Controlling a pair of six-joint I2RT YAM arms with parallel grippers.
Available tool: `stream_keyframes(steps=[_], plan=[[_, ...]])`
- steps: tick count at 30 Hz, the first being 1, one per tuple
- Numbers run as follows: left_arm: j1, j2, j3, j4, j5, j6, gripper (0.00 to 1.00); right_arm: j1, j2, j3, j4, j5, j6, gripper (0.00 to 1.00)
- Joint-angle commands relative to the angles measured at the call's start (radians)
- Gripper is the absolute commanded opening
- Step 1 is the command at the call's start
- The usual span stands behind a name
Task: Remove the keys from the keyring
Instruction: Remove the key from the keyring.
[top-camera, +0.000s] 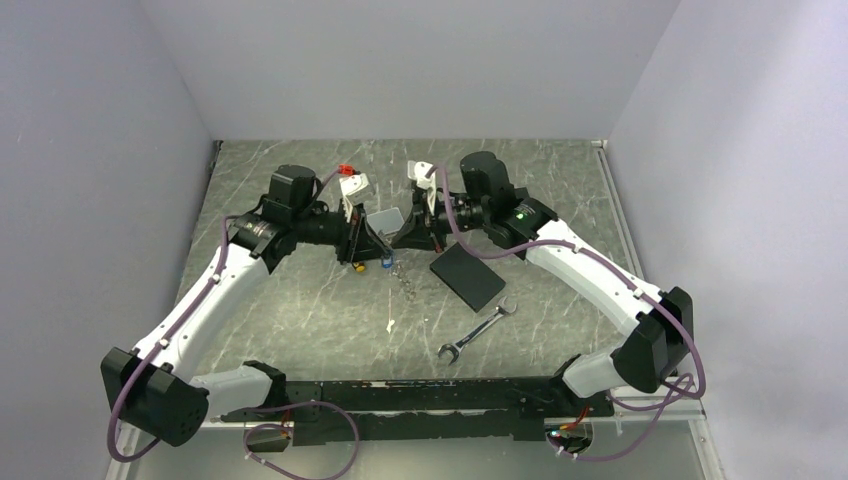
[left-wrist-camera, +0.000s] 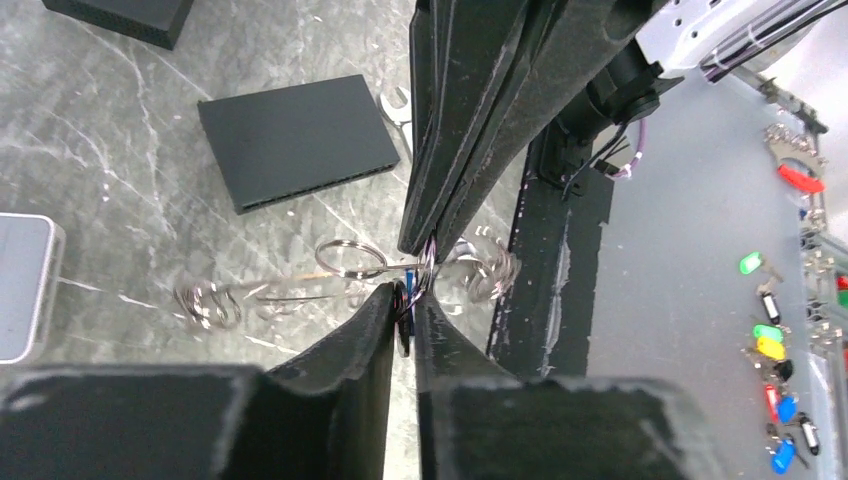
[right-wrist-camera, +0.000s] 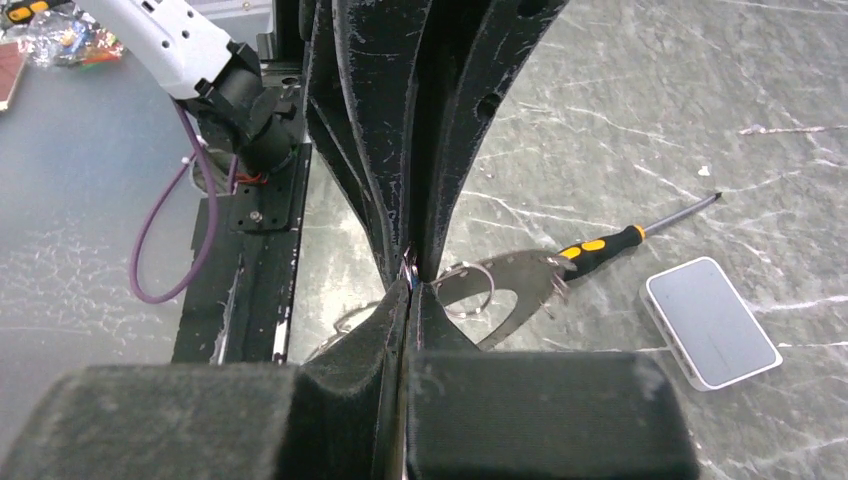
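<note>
My two grippers meet tip to tip above the middle of the table. The left gripper (top-camera: 378, 247) (left-wrist-camera: 410, 300) is shut on a small blue tagged key (left-wrist-camera: 408, 292), which hangs below the tips in the top view (top-camera: 386, 263). The right gripper (top-camera: 395, 240) (right-wrist-camera: 411, 285) is shut on the thin metal keyring (right-wrist-camera: 466, 291) right against the left fingertips (right-wrist-camera: 400, 240). A flat, curved grey metal plate with small rings (left-wrist-camera: 350, 260) along its edge hangs from the pinch point toward the table (top-camera: 404, 283). The rings are blurred, and no fan of grey keys shows.
A black flat rectangle (top-camera: 467, 275) lies just right of the grippers. A silver wrench (top-camera: 478, 330) lies nearer the front. A small grey box (top-camera: 385, 220) sits behind the grippers, and a yellow-and-black screwdriver (right-wrist-camera: 600, 243) lies beside it. A small white scrap (top-camera: 390, 325) lies on the table.
</note>
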Motion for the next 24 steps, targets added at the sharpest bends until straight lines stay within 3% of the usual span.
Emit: stream_keyframes(steps=[1, 3, 10, 19, 24], plan=[[-0.003, -0.026, 0.005, 0.023, -0.008, 0.009, 0.09, -0.02, -0.043, -0.007, 0.102, -0.044, 0.051, 0.0], [-0.003, -0.032, 0.003, 0.009, 0.009, 0.017, 0.0, -0.028, -0.047, -0.013, 0.118, -0.051, 0.064, 0.0], [-0.012, -0.028, -0.04, 0.043, 0.018, -0.027, 0.0, -0.06, -0.042, -0.084, 0.293, -0.093, 0.228, 0.0], [-0.046, 0.009, -0.045, 0.08, 0.012, -0.088, 0.0, -0.075, -0.011, -0.26, 0.723, -0.15, 0.559, 0.0], [-0.042, -0.01, -0.041, 0.0, 0.004, -0.052, 0.0, -0.105, -0.021, -0.257, 0.708, -0.141, 0.55, 0.0]])
